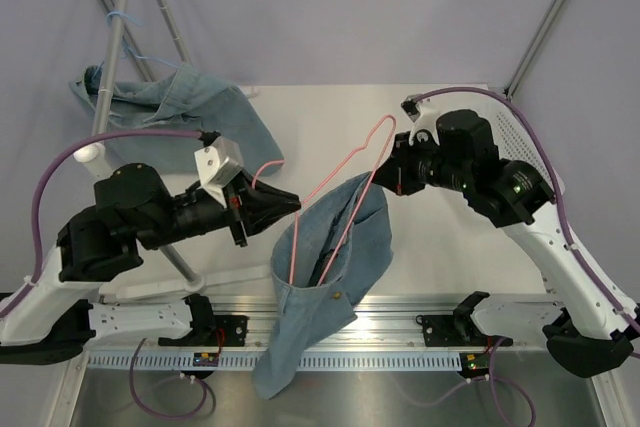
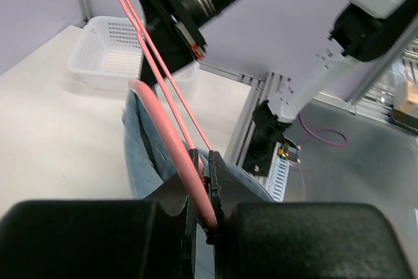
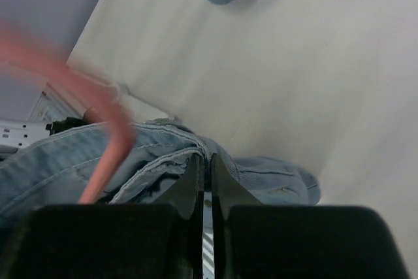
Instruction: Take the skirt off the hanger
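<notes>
Left gripper (image 1: pixel 292 203) is clamped fully onto one end of the thin pink wire hanger (image 2: pixel 166 136), steadying it, I judge, so the cloth can be drawn off. The blue denim skirt (image 1: pixel 335 257) wraps the hanger's lower half, its hem trailing past the grey metal rail (image 1: pixel 400 305). Right gripper (image 1: pixel 380 179), beside the hanger's looped arm, pinches the skirt's waistband edge, likely to peel it away. Another blue denim garment (image 1: pixel 190 102) lies well beyond the hanger.
</notes>
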